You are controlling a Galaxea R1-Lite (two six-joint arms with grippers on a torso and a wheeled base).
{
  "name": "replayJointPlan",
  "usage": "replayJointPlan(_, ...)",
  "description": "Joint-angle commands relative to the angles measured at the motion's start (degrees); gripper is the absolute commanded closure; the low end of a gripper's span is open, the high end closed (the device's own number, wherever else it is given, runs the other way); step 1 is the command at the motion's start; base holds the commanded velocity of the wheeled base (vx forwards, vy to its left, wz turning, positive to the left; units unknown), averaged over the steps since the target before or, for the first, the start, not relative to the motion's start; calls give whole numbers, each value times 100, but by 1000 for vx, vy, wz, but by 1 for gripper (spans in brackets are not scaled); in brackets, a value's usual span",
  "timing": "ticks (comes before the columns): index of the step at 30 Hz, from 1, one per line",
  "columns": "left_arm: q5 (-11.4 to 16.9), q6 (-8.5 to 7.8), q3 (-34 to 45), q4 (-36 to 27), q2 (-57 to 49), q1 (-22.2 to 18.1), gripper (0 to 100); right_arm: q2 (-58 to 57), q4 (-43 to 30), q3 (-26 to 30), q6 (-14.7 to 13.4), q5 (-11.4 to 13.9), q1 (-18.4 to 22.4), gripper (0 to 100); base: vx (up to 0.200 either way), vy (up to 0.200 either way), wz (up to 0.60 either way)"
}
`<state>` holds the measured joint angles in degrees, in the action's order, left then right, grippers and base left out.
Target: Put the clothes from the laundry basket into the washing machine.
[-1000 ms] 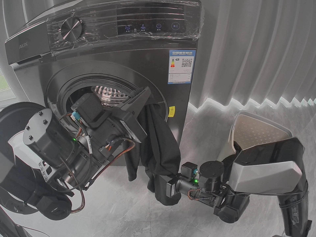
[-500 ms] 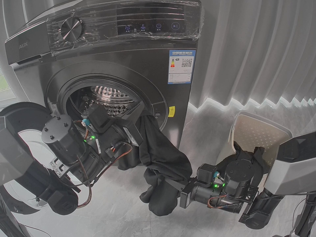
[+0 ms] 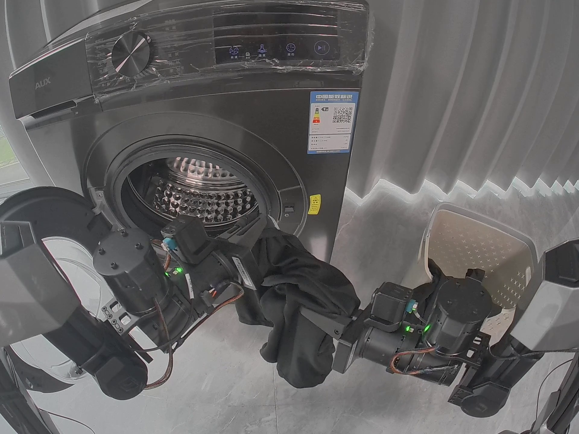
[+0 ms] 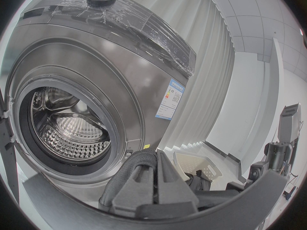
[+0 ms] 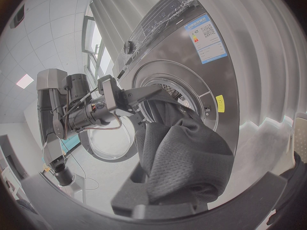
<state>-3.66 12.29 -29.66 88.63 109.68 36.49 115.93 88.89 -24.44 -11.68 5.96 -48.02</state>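
Note:
A black garment (image 3: 301,284) hangs bunched between my two grippers, just below and in front of the washing machine's (image 3: 241,116) open drum (image 3: 199,197). My left gripper (image 3: 262,227) is shut on its upper end beside the lower right of the drum's rim. The left wrist view has those fingers (image 4: 166,179) pressed together with black cloth (image 4: 128,173) pinched beside them. My right gripper (image 3: 313,323) is shut on the lower part, low over the floor. There the garment (image 5: 188,157) drapes over its fingers and partly hides them. The white laundry basket (image 3: 482,218) stands to the right, with dark clothes (image 3: 439,275) inside.
The round machine door (image 3: 42,212) stands swung open at the left, behind my left arm. A pleated curtain (image 3: 470,79) hangs to the right of the machine, behind the basket. Bare grey floor (image 3: 229,387) lies under the garment.
My left gripper dropped from in front of the drum mouth to its lower rim, uncovering the drum. The right gripper rose, and the garment bunched between them.

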Motion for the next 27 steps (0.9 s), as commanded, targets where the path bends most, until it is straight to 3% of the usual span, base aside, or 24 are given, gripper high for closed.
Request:
replayJointPlan(1,14,2,57,6,36,8,100,-53,5,-52,-1,2,3,100,0,0,0)
replayJointPlan(3,14,2,66,6,27,16,100,-53,5,-61,-1,2,21,100,0,0,0)
replayJointPlan(4,23,2,74,6,27,16,0,-53,5,-69,-1,2,38,100,0,0,0)
replayJointPlan(9,23,10,110,6,-25,-19,0,-36,5,-105,8,2,170,100,0,0,0)
replayJointPlan(16,41,72,-14,6,-395,-405,0,-80,5,-87,16,2,214,100,0,0,0)
replayJointPlan(21,32,28,-14,6,-342,-441,0,-71,5,-105,25,-7,196,100,0,0,0)
replayJointPlan(27,67,116,-22,6,-421,-441,0,-62,5,-87,16,-25,355,100,0,0,0)
